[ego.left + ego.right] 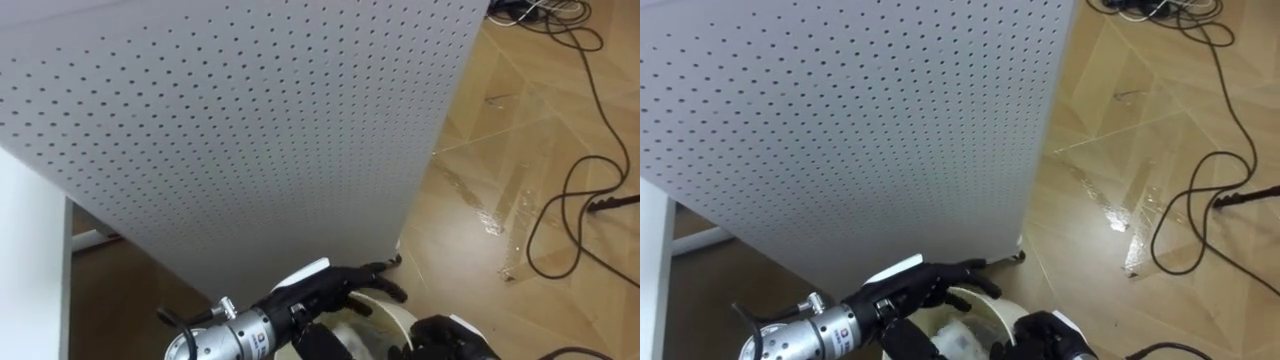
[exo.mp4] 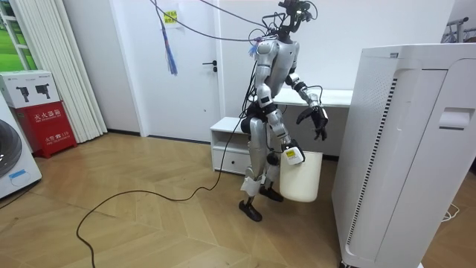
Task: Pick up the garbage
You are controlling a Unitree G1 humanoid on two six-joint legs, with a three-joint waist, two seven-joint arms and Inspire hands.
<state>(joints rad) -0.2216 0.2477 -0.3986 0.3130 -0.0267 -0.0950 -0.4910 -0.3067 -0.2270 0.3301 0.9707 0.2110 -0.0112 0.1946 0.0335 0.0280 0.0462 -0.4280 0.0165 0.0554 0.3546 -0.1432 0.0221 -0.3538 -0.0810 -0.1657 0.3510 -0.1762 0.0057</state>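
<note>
A white bin (image 2: 301, 179) hangs at my right side, and its rim (image 1: 395, 312) shows at the bottom of the eye views. My right hand (image 1: 450, 338) is curled on the rim's near edge and carries it; in the room view this hand (image 2: 292, 155) is at the bin's top. My left hand (image 1: 335, 288) reaches in from the lower left above the bin's mouth, with fingers (image 1: 975, 272) stretched out and nothing in them. In the room view it (image 2: 318, 123) is in front of me at about waist height. Something pale (image 1: 958, 335) lies inside the bin, mostly hidden.
I stand close to a tall white appliance (image 2: 401, 149); its perforated side panel (image 1: 250, 120) is right in front of me. Black cables (image 1: 575, 200) loop over the wooden floor on the right, by a shiny taped strip (image 1: 495, 218). A low white cabinet (image 2: 230, 141) is behind me.
</note>
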